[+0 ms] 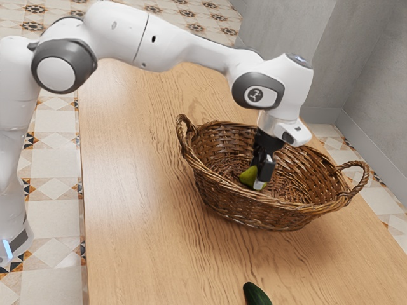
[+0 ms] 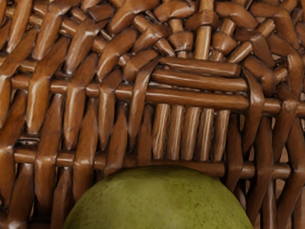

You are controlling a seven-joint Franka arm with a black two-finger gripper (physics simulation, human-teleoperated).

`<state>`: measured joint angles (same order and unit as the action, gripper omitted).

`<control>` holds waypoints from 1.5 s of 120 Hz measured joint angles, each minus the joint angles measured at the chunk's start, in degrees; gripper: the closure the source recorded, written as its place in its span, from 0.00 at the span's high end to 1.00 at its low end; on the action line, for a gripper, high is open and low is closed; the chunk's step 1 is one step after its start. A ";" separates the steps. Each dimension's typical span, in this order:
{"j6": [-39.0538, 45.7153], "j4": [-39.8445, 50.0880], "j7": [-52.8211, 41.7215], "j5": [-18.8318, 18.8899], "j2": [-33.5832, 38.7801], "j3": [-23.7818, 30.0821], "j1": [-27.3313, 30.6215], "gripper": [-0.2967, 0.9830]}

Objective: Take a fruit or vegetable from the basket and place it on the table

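The arm (image 1: 184, 47) entered from the exterior view's left, extended above the table (image 1: 127, 190) and bent downward at the hand. The gripper (image 1: 258, 180) was positioned inside the wicker basket (image 1: 241, 211), pointing down with a slight tilt. Whether its fingers were released or clenched on the fruit could not be determined from either view.

The green pear (image 1: 248, 176) was located inside the basket, low down and directly at the gripper tip. One finger partly covered it in the exterior view. In the wrist view, the rounded, speckled upper part of the pear appeared large, with the woven wicker beyond it. Clearance between the pear and the basket floor could not be read.

The basket stood upright on the wooden table. It was oval and open at the top, with one looped handle at each end; the hand reached in over the opening, between the two handles.

A dark green vegetable (image 1: 257, 294) lay on the table outside the basket, well apart from it, and was partly cut off by the exterior view's lower edge. Patterned tiles (image 1: 54, 162) covered the floor beside the table.
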<state>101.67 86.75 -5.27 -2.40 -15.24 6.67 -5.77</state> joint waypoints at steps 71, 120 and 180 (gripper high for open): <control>-3.36 -11.85 -0.40 0.03 9.10 9.03 -0.24 0.43; -2.46 -27.83 -0.67 3.86 -6.28 8.76 -14.52 0.42; 15.60 -45.78 -0.67 6.96 -32.08 8.03 -17.73 0.58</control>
<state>117.27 40.97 -5.95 4.56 -47.32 14.71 -23.50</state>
